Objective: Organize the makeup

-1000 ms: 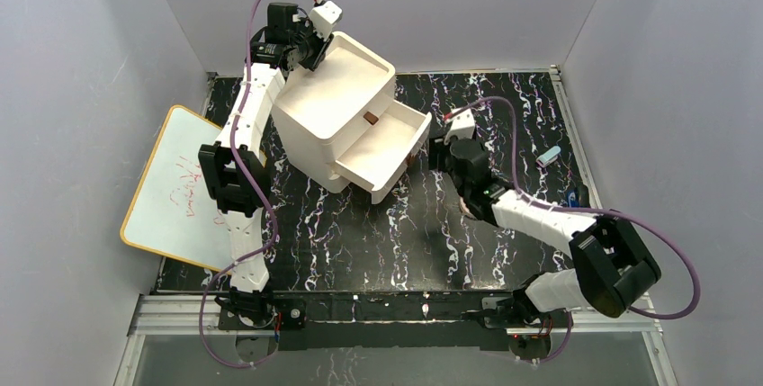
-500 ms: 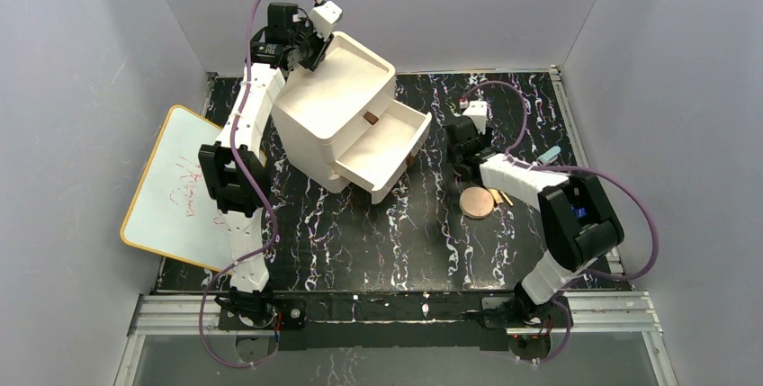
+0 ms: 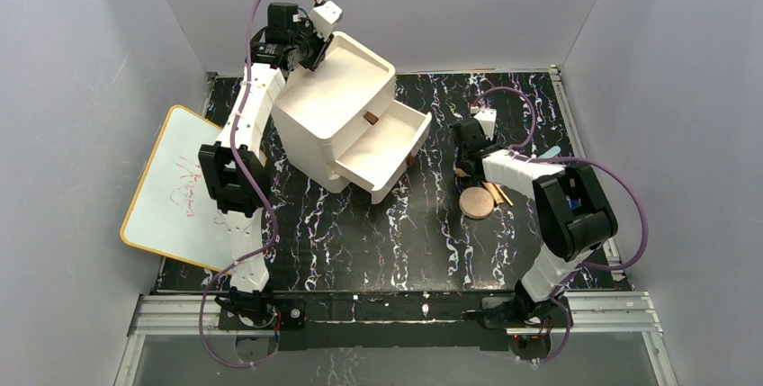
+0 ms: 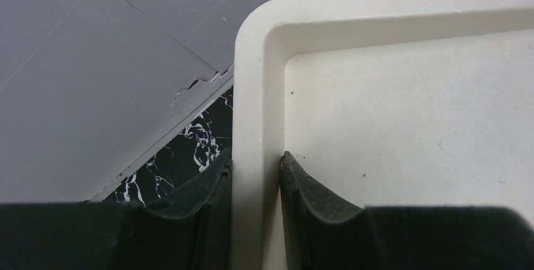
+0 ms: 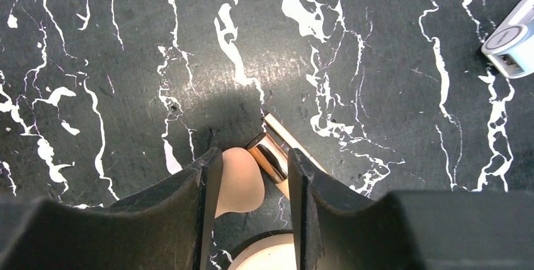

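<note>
In the right wrist view my right gripper (image 5: 253,153) is open low over the table. Its jaws straddle a beige egg-shaped sponge (image 5: 239,182) and the end of a shiny bronze tube (image 5: 267,155). The sponge touches the left finger. A thin wooden stick (image 5: 286,133) lies behind the tube. The round tan powder disc (image 5: 271,257) sits just below the jaws and also shows in the top view (image 3: 477,202). My left gripper (image 4: 256,157) is shut on the back corner rim of the white drawer box (image 4: 403,106). The black compact and white pad are out of view.
The white drawer box (image 3: 328,112) stands at the back left with one drawer (image 3: 387,148) pulled open toward the right. A whiteboard (image 3: 175,188) leans off the table's left edge. A small light-blue item (image 5: 510,40) lies right of the right gripper (image 3: 465,163).
My right arm has swung back, uncovering the tan disc and sticks. Its gripper now sits over the sponge. The left arm has not moved.
</note>
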`<state>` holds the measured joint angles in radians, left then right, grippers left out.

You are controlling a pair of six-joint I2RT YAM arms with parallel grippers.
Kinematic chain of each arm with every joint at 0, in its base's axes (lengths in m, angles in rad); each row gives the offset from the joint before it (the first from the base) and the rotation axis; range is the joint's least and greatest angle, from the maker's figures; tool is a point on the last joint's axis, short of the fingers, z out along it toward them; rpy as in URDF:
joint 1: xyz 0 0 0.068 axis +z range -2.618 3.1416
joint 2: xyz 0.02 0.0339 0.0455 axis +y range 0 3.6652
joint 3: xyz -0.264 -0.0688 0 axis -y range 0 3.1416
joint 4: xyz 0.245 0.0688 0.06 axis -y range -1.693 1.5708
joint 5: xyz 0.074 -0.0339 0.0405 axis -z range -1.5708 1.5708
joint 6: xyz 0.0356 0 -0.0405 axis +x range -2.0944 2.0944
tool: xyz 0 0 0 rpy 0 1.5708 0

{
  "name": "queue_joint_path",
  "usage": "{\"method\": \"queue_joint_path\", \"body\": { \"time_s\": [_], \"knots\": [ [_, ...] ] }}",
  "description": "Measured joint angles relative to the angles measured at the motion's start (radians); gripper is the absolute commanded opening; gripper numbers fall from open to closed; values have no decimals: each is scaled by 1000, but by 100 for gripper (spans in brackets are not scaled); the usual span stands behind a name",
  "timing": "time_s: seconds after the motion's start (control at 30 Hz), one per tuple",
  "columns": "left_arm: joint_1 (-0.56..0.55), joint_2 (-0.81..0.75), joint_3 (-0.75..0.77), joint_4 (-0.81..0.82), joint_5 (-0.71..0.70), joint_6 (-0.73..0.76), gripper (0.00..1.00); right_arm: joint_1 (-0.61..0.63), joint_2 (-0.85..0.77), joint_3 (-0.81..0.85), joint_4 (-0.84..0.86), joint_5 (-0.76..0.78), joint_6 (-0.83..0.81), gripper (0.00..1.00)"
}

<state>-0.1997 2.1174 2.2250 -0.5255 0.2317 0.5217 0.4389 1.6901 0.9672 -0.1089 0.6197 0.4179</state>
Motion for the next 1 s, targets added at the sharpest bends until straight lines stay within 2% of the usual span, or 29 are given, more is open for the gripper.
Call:
{"method": "queue_joint_path", "body": {
  "time_s": [0.13, 0.17, 0.27, 0.37, 0.8, 1.0],
  "knots": [
    [0, 0, -2, 2, 0, -1, 0, 0, 12, 0, 3, -16, 3, 44],
    [0, 0, -2, 2, 0, -1, 0, 0, 13, 0, 4, -20, 4, 39],
    [0, -1, -3, 3, 0, -1, 0, 0, 13, 0, 6, -29, 5, 16],
    [0, -2, -4, 5, -1, -1, 0, 0, 13, 1, 6, -42, 9, 1],
    [-1, -2, -5, 6, -2, -2, 0, 0, 13, 20, -13, -51, 3, 1],
    [-1, -2, -5, 6, -3, -2, 0, 0, -68, 54, -54, -55, -15, 1]
  ]
}}
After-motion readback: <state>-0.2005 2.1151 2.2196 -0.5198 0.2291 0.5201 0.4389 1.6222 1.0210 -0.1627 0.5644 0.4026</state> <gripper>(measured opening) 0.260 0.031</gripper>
